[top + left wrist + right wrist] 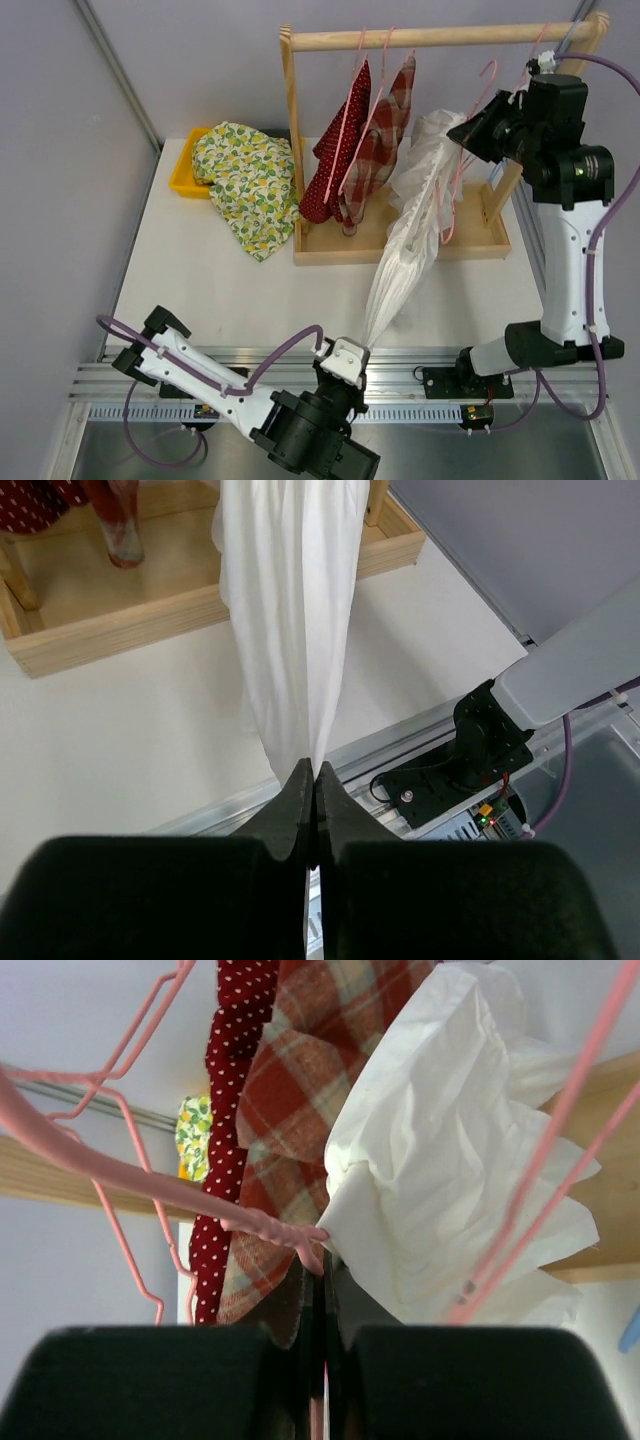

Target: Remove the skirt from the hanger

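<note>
The white skirt (410,240) hangs from a pink hanger (458,170) held off the wooden rack by my right gripper and stretches diagonally down to the table's front edge. My left gripper (362,348) is shut on the skirt's lower tip, as the left wrist view shows (312,770), with the cloth (290,610) pulled taut towards the rack. My right gripper (470,135) is up by the rack. In the right wrist view it (322,1265) is shut on the pink hanger (200,1195), right beside the bunched top of the skirt (460,1190).
The wooden rack has a top rail (440,38) and a base tray (400,245). A red dotted garment (335,160) and a red plaid garment (380,140) hang on pink hangers left of the skirt. A lemon-print garment (245,175) spills from a yellow bin (183,170) at back left.
</note>
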`<state>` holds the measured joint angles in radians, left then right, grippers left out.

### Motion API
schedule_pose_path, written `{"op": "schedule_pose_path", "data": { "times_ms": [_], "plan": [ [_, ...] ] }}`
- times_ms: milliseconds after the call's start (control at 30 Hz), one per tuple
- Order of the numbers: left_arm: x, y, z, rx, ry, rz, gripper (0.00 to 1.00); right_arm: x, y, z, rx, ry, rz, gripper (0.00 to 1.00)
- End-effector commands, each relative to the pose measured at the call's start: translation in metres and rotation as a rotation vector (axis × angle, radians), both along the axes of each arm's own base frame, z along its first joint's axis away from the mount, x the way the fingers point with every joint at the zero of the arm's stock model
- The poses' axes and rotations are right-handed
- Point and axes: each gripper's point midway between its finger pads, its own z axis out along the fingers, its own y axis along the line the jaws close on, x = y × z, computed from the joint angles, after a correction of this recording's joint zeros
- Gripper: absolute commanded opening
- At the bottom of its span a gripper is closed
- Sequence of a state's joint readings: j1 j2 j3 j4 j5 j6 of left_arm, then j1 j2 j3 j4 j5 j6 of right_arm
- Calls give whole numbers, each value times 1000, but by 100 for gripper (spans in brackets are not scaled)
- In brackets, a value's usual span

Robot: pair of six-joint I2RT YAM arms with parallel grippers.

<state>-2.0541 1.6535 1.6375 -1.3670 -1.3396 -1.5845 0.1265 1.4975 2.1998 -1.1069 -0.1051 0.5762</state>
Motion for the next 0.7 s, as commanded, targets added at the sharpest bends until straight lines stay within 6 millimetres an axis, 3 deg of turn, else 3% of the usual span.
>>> {"op": "schedule_pose_path", "data": {
  "times_ms": [0,67,100,133,167,267,400,433,467,567,667],
  "plan": [
    [18,33,39,72,-155,-22,0,-34,7,69,107,-258,65,0],
    [42,25,55,141,-220,25,0,-57,17,61,134,-218,126,0],
    [65,22,60,171,-230,84,0,-65,21,59,147,-204,151,0],
    [76,18,54,236,-254,95,0,-72,24,56,157,-188,175,0],
    [85,6,77,223,-274,79,0,-85,29,49,170,-155,209,0],
    [120,-14,86,120,-273,-31,0,-113,34,39,185,-113,255,0],
    [194,-21,102,123,-269,12,0,-149,42,31,217,-59,327,0],
    [203,-25,106,131,-278,11,0,-156,45,30,227,-42,349,0],
    [212,-28,125,121,-300,14,0,-168,48,25,239,-13,377,0],
    [235,-46,125,173,-309,1,0,-187,46,25,228,-10,376,0],
    [235,-60,126,163,-302,-24,0,-182,39,28,186,-40,347,0]
  ]
}}
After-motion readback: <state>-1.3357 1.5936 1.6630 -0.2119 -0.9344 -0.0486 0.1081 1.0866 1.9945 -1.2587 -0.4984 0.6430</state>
